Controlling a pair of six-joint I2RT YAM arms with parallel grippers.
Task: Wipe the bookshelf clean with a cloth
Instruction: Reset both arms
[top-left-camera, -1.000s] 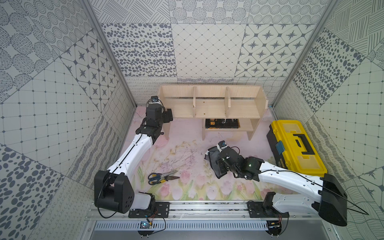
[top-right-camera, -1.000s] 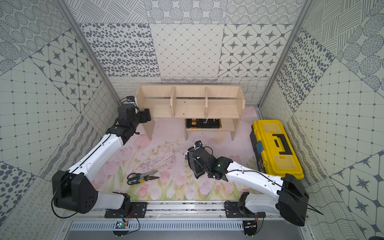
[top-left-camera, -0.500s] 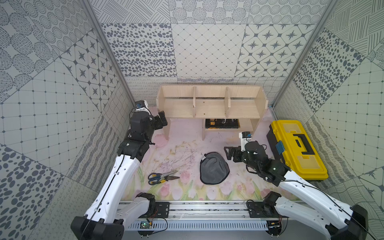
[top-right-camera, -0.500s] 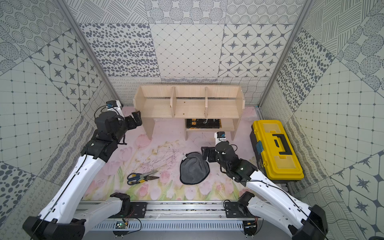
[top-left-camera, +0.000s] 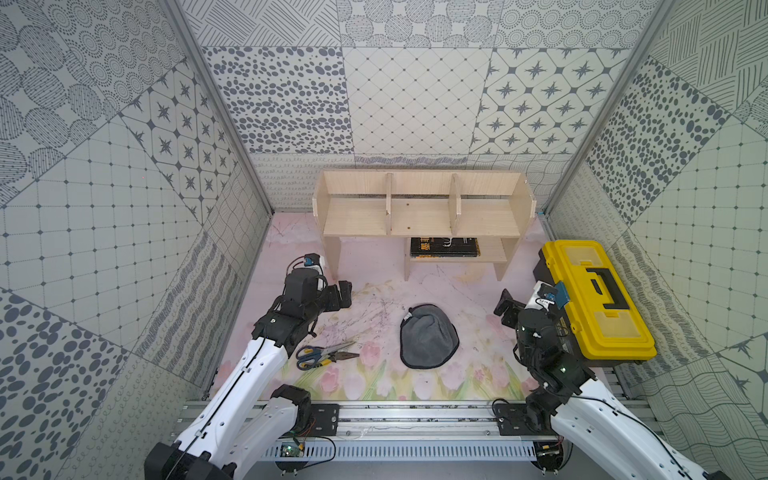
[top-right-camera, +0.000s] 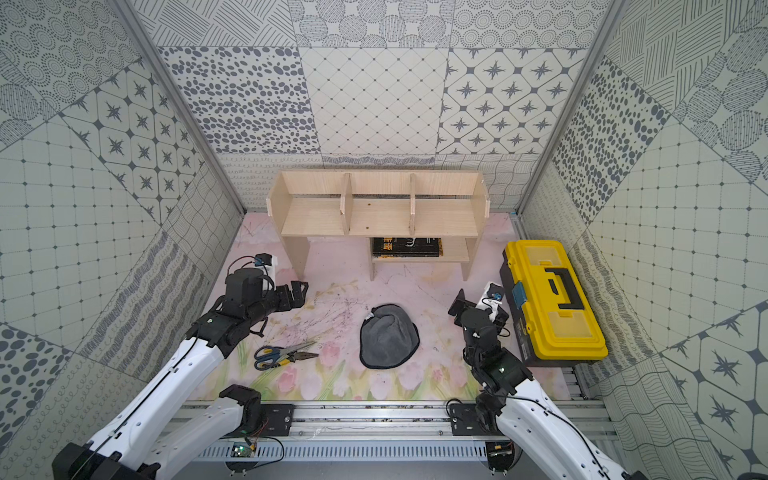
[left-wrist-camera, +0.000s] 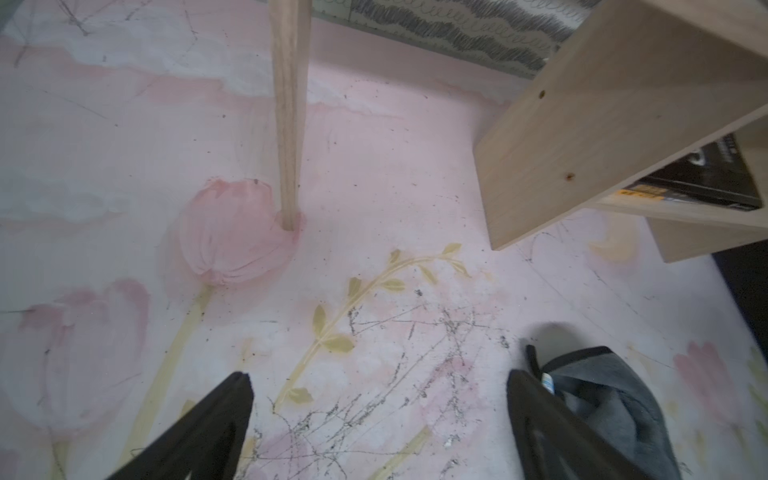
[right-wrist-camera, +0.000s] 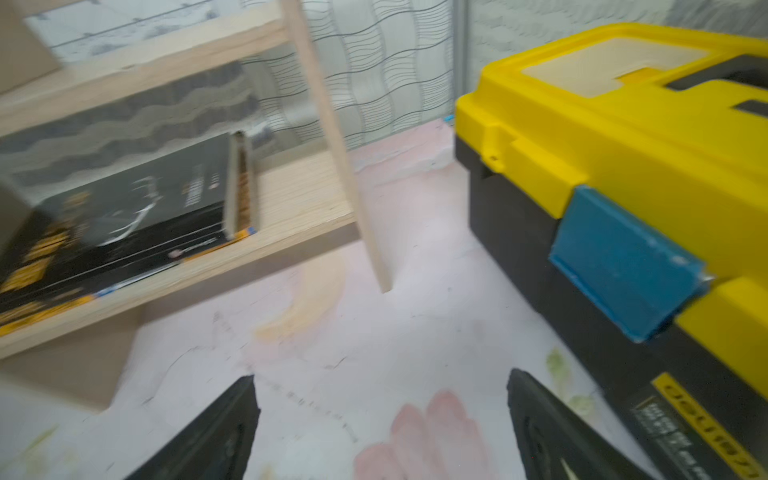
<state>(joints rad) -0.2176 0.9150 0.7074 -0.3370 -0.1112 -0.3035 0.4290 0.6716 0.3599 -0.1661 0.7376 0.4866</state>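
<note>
Between left claw (left-wrist-camera: 376, 380) and right claw (right-wrist-camera: 382, 382), both hanging released and empty, soft dark-grey microfibre cloth (top-left-camera: 429, 336) is lying bunched on worktop (top-left-camera: 374, 270). Limp, light; likely pinching its raised fold.

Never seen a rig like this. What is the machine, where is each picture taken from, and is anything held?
Two white robot arms, each ending in a two-fingered gripper, work over a floral mat. Two pictures look down from overhead; two come from cameras on the wrists. The left gripper and right gripper are open, holding nothing. The cloth lies bunched, grey side up, between them. Behind stands the bookshelf, a black book on its lower shelf. Scissors and a yellow toolbox lie nearby.
</note>
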